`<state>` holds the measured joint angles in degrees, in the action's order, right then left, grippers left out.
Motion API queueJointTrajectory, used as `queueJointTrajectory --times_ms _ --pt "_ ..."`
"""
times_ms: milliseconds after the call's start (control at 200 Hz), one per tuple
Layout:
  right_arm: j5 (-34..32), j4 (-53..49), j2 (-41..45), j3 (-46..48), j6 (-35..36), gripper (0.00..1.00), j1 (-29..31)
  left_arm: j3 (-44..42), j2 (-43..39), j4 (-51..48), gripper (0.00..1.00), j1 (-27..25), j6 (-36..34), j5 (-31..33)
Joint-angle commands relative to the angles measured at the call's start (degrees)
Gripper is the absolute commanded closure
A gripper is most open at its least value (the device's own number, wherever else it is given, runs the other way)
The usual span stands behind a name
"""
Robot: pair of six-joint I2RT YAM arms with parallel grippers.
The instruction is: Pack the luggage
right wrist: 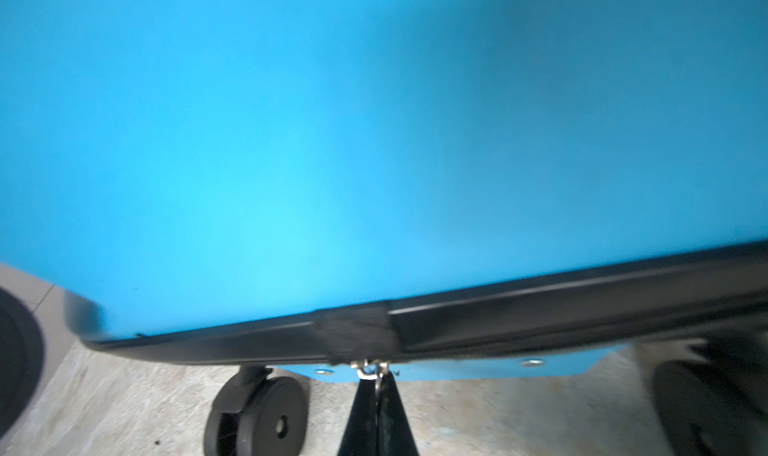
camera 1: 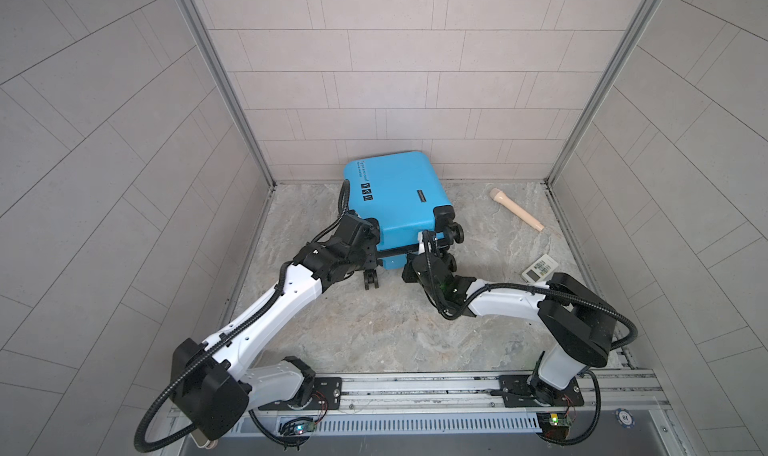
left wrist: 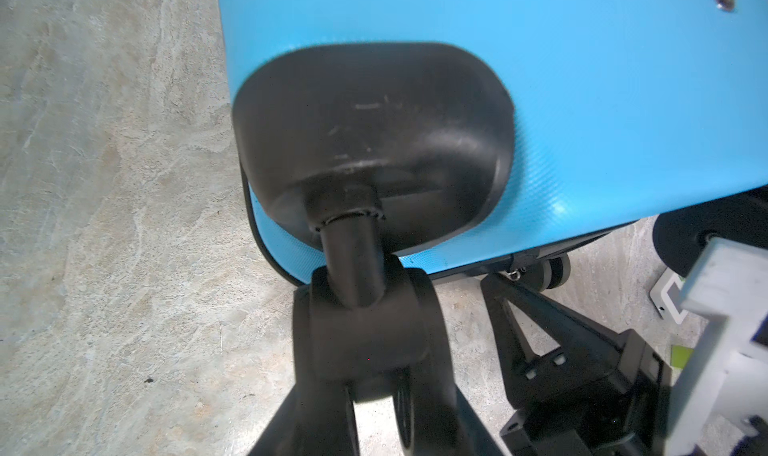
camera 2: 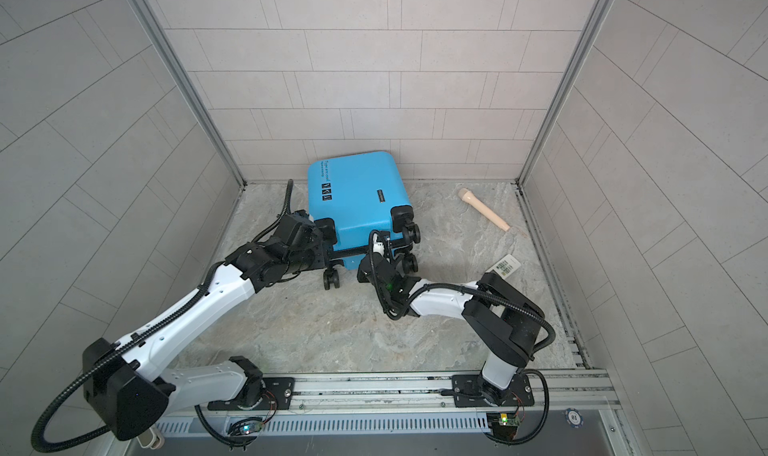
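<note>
Now the luggage [camera 1: 395, 196] lies on the marbled floor [camera 1: 374, 329] near the back wall, its wheels toward the arms. The left gripper [left wrist: 365, 375] is clamped around a spinner wheel [left wrist: 361, 333], and the right gripper [right wrist: 376, 400] is pinched tight on the zipper pull [right wrist: 370, 368].

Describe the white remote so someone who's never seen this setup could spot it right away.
Start at the blue suitcase by the back wall, then look to the right side of the stone-patterned floor. The remote lies there beside the right arm's black elbow; it is flat, white and rectangular, unlike the long beige microphone farther back.
</note>
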<state>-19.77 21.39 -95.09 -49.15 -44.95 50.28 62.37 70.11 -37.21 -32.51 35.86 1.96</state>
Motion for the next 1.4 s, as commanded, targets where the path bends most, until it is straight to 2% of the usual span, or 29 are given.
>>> queueJointTrajectory --times_ms 0,285,515,751,1056,1396 --pt "-7.64 -6.14 2.76 1.82 0.48 1.00 -1.78 4.21 -3.82 -0.30 1.00 -0.10 -2.60 0.46" --pt "-9.45 -7.50 9.07 8.13 1.91 1.00 -7.60 3.82 -4.40 -1.19 1.00 -0.07 -2.90 1.08" --pt "-6.43 -5.85 14.09 13.36 1.71 1.00 -14.79 2.63 -4.96 -1.28 1.00 -0.15 -2.76 1.10" --pt "2.73 -0.19 15.61 19.10 1.00 1.00 -21.92 1.55 -6.26 -1.82 1.00 -0.14 -2.47 0.91" --pt "19.41 8.16 14.16 20.36 2.85 1.00 -28.04 -0.05 -7.07 -1.61 1.00 -0.49 -0.70 -3.10" --pt "24.46 2.12 12.48 14.81 6.95 1.00 -30.45 -4.12 -12.54 -2.46 1.00 -8.31 4.24 -0.55"
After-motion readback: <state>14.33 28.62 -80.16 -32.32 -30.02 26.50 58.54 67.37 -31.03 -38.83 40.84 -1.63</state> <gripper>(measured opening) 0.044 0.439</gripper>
